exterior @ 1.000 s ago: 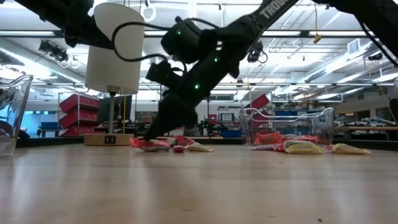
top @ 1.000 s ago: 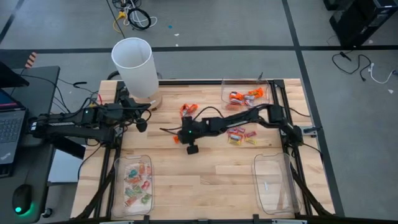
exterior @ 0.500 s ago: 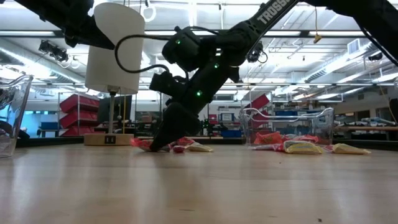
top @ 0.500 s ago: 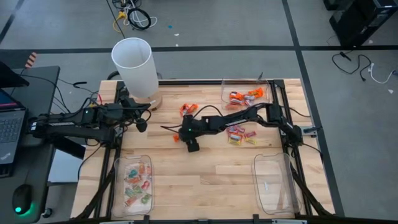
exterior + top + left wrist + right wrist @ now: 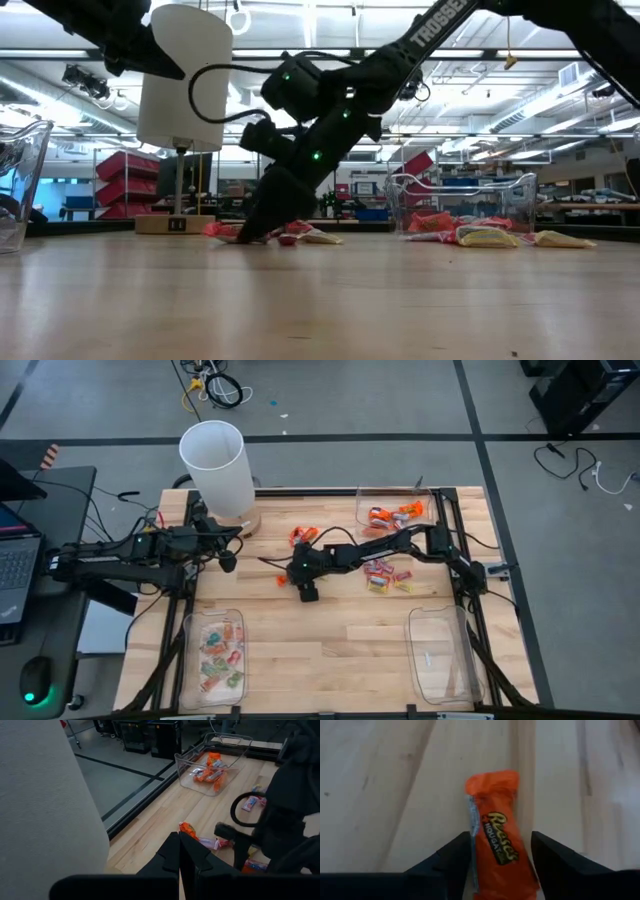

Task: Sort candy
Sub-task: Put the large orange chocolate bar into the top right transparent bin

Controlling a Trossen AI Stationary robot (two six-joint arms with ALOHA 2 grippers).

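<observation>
Right gripper [image 5: 500,857] (newly spread) astride orange candy [image 5: 496,837], seemingly unheld.

One camera hangs above me and looks straight down on the whole worktop [image 5: 330,650] and both my arms. Another sits at worktop height, looking level across the wood into the room behind. My left wrist camera faces along the worktop toward a clear tray [image 5: 210,770] at the far edge. My right wrist camera is pressed close over an orange candy [image 5: 497,832], which the overhead view also shows [image 5: 283,581].
</observation>
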